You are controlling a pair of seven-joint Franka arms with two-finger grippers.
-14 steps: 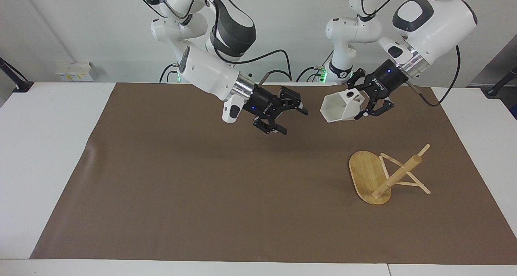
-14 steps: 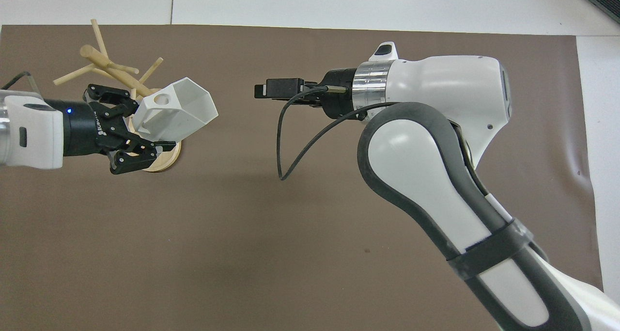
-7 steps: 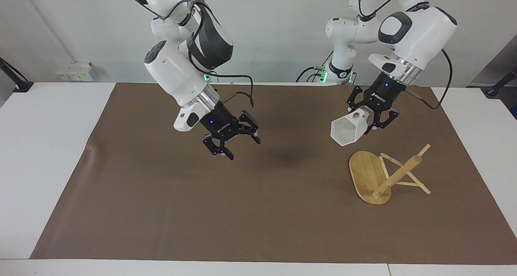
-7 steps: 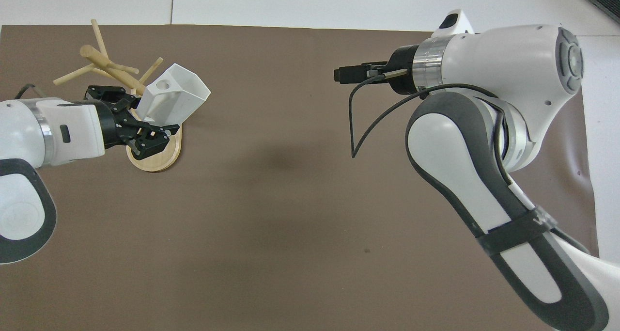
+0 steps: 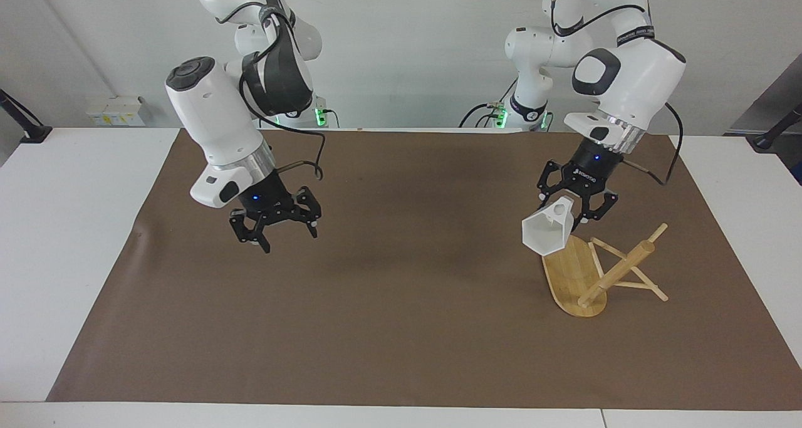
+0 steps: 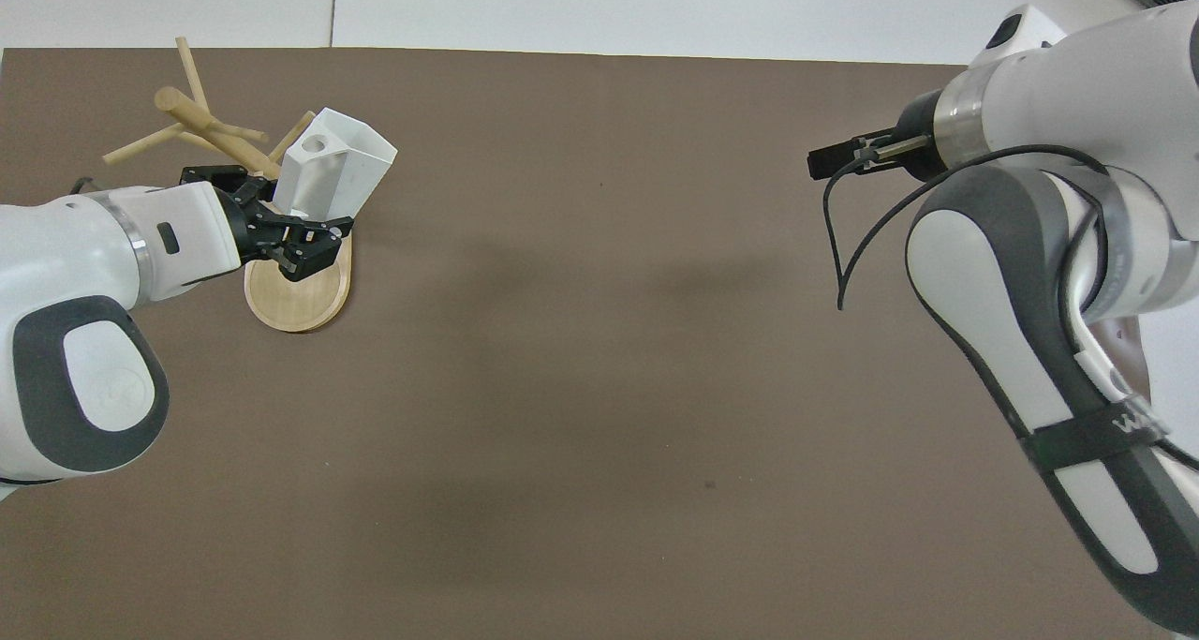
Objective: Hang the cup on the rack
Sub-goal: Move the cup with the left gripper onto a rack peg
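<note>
We have the small white faceted cup [image 5: 546,235] clenched in the left gripper [image 5: 579,218], over the bamboo mug rack [image 5: 595,271] at 3 o'clock; probably not touching. Hanging remains. Right gripper [image 5: 276,227] moves away, released.

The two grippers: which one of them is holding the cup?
The left gripper, over the rack at the left arm's end of the table, is shut on the white cup. The right gripper moves open and empty over the bare brown mat.
</note>
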